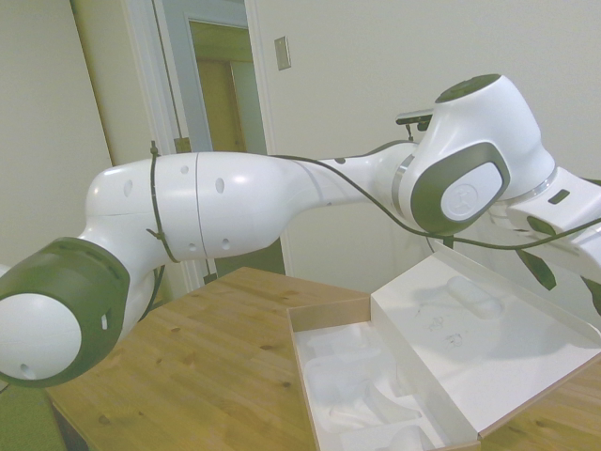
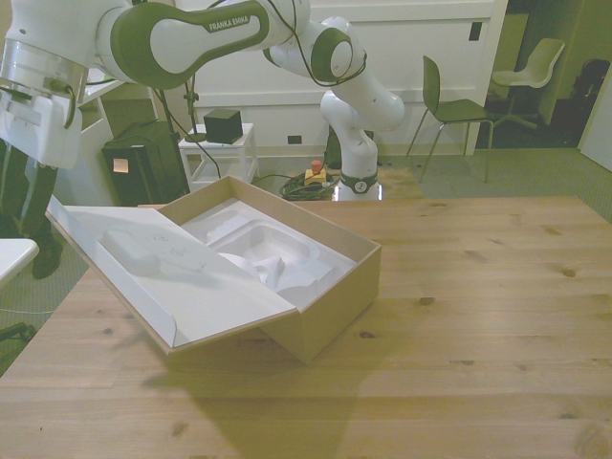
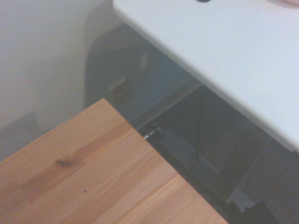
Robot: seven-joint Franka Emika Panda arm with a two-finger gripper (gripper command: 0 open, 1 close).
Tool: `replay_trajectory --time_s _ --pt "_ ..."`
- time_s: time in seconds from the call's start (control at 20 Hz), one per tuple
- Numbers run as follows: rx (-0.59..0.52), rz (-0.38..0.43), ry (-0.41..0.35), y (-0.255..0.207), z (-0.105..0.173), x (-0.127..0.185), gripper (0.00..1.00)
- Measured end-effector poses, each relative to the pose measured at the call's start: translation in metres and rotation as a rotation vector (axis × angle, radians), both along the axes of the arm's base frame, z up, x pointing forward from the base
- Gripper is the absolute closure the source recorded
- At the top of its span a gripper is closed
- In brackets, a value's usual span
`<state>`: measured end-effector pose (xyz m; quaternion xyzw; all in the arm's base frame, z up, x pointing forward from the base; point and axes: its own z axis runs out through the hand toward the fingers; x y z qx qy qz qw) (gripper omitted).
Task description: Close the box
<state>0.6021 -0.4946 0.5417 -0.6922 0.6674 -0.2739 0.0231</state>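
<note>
The box (image 2: 320, 311) sits open on the wooden worktop (image 2: 478, 316), toward the front view's left, with its moulded white insert (image 2: 263, 253) exposed. The wide hinged lid (image 2: 163, 273) is swung out past the box's side on the front view's left and lies propped at a shallow tilt, its white inner face up and its raised oblong pad (image 1: 474, 296) showing. The gripper is visible at the front view's left edge, its dark fingers pointing down beside the lid's outer edge, and in the side view the wrist leaves the frame beyond the lid. The fingers are apart.

The step in hand looks like getting behind or beneath the lid's free edge to swing it over. To do it well, contact should probably be made low on the outer brown face near the free edge, far from the hinge, pushing in an arc that follows the hinge rather than straight across. Pushing too flat risks sliding the whole box along the worktop instead of turning the lid.
</note>
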Motion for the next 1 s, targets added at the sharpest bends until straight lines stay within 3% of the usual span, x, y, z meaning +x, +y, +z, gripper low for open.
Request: replay_trajectory --time_s 0.15,0.3,0.45,0.6,0.8,1.0 --pt "0.029 0.001 0.017 0.000 -0.018 0.004 0.00" --pt "0.128 0.044 0.003 0.024 -0.024 0.020 0.00" --pt "0.207 0.109 -0.061 0.071 0.003 0.032 0.00" --pt "0.319 0.219 -0.056 0.149 0.037 0.036 0.00" --pt "0.440 0.385 0.039 0.257 0.044 0.031 0.00" --pt "0.481 0.567 0.184 0.343 0.035 0.003 0.00"
